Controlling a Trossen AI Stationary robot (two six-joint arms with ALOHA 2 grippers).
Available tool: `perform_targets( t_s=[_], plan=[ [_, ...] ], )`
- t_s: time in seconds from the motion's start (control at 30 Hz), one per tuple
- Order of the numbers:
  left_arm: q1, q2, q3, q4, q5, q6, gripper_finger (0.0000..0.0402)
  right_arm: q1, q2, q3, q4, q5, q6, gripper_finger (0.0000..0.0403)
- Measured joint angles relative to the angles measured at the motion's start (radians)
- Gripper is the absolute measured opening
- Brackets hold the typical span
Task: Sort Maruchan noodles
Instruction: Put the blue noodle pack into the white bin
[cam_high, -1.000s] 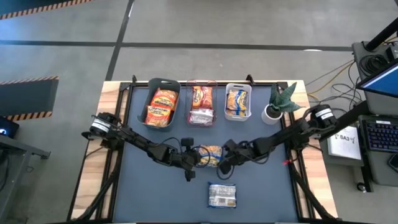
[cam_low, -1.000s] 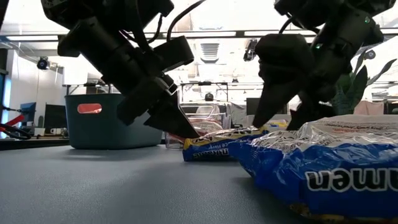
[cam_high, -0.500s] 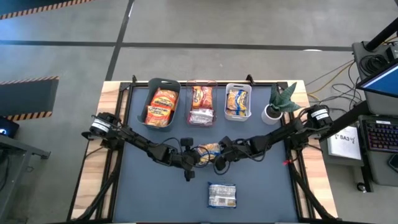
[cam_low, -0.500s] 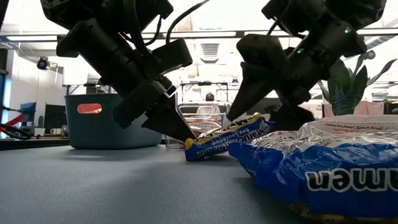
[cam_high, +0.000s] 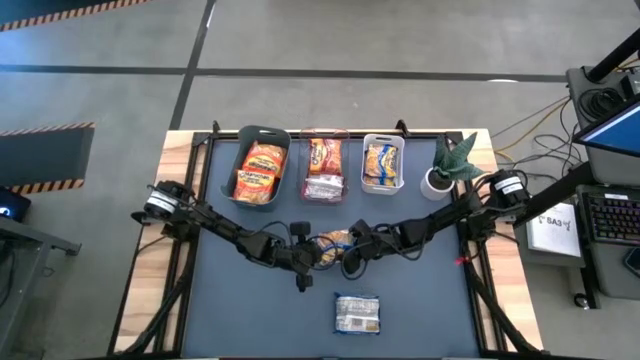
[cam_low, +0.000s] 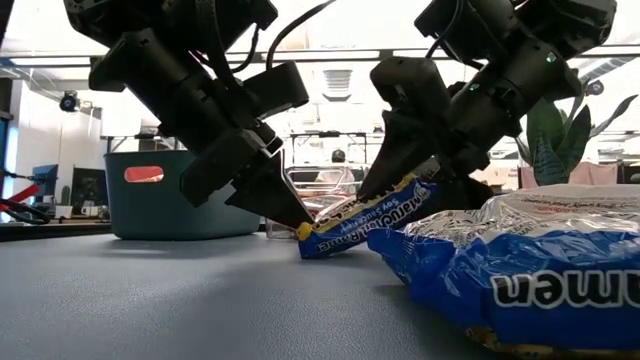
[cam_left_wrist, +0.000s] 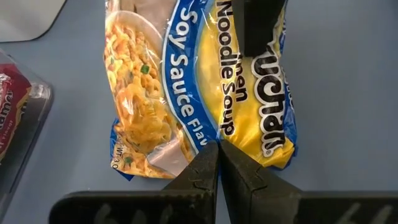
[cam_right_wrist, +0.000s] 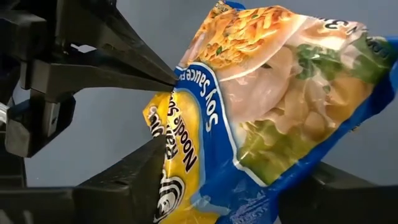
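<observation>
Two pincers meet mid-bench: my right pincer (cam_low: 405, 185) grasps the yellow-and-blue packet (cam_low: 365, 215), tilting it. My left pincer (cam_left_wrist: 217, 163), clenched empty, touches its edge. Nearest packet (cam_low: 520, 275) is cut off.

A yellow-and-blue noodle packet (cam_low: 372, 210) sits tilted mid-table, another (cam_high: 357, 313) flat nearer the front edge.

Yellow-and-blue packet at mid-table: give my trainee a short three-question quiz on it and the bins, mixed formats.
1. True or false: the left gripper presses its shut tips at one end of the yellow-and-blue packet.
2. Which end of that packet is lifted off the table? A) the end at the right gripper B) the end at the left gripper C) neither
3. Fill in: on the high view, the packets in the teal bin are mostly ____ in colour.

Key: 1 true; 2 A; 3 orange.
</observation>
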Motion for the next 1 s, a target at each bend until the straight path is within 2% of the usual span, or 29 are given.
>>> perform_targets(
  t_s=[0.23, 0.6, 0.83, 1.0],
  plan=[
    [-0.005, -0.018, 0.001, -0.016, -0.015, 0.016, 0.0000, 0.000, 0.000, 0.000, 0.012, -0.017, -0.011, 0.0215],
    [-0.007, -0.136, 0.001, -0.118, -0.124, 0.104, 0.0000, 0.000, -0.005, 0.000, 0.016, -0.025, -0.030, 0.0209],
    [-0.007, -0.261, 0.000, -0.179, -0.186, 0.178, 0.0000, 0.000, -0.006, 0.000, 0.035, -0.026, -0.047, 0.0160],
    [-0.009, -0.363, 0.000, -0.206, -0.226, 0.228, 0.0000, -0.003, -0.035, -0.001, 0.027, -0.026, -0.053, 0.0145]
  ],
)
